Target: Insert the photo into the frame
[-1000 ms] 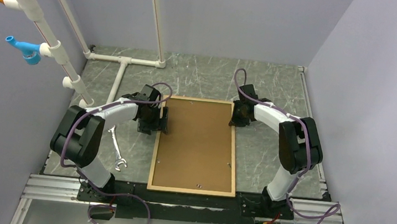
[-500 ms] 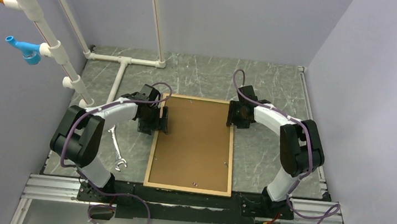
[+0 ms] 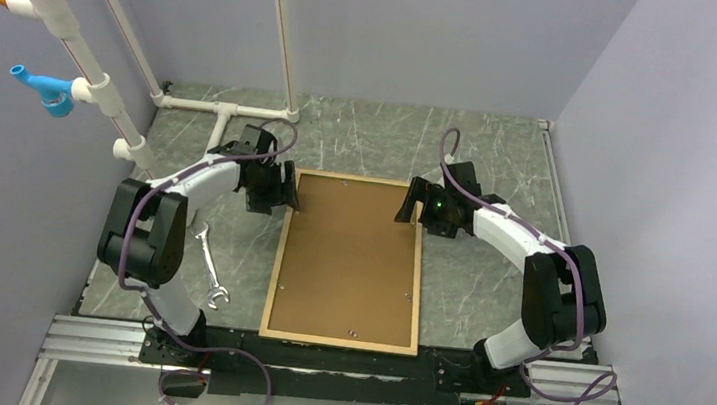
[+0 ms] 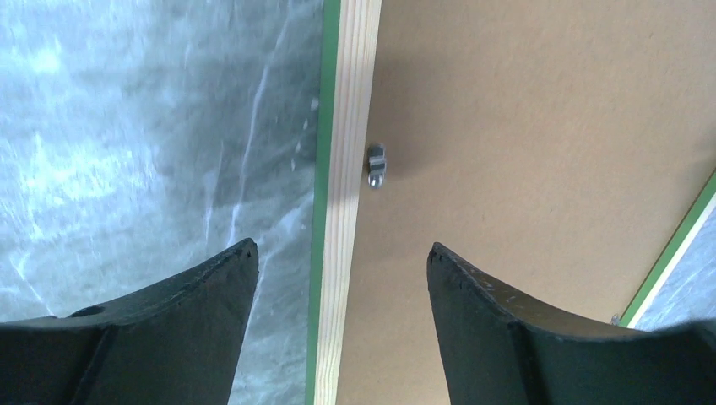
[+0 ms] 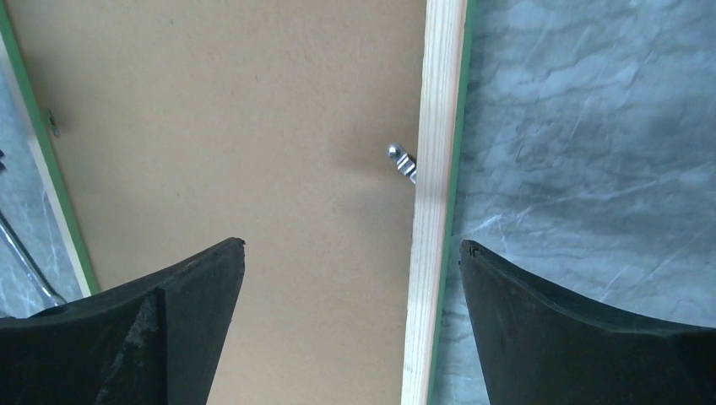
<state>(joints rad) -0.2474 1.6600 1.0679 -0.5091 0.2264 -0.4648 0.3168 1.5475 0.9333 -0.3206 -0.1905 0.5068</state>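
The frame (image 3: 274,274) lies flat mid-table with its light wood face up and a thin green edge showing; a brown backing board (image 3: 349,257) fills it. The photo is hidden. My left gripper (image 3: 286,187) hovers open over the far left corner, its fingers either side of the left border (image 4: 348,169) without touching it. My right gripper (image 3: 406,206) hangs open near the far right corner, straddling the right border (image 5: 437,169) in the same way. In the wrist views the left gripper (image 4: 340,247) and the right gripper (image 5: 352,244) hold nothing.
Small metal tabs (image 4: 376,165) (image 5: 402,162) stick out of the borders over the board. A silver wrench (image 3: 210,269) lies left of the frame. White pipes (image 3: 224,108) run along the far left. A metal rail (image 3: 318,359) borders the near edge.
The right gripper has opened wide and risen a little over the frame's right border. The frame slid a little left. The left gripper has moved toward the far left corner.
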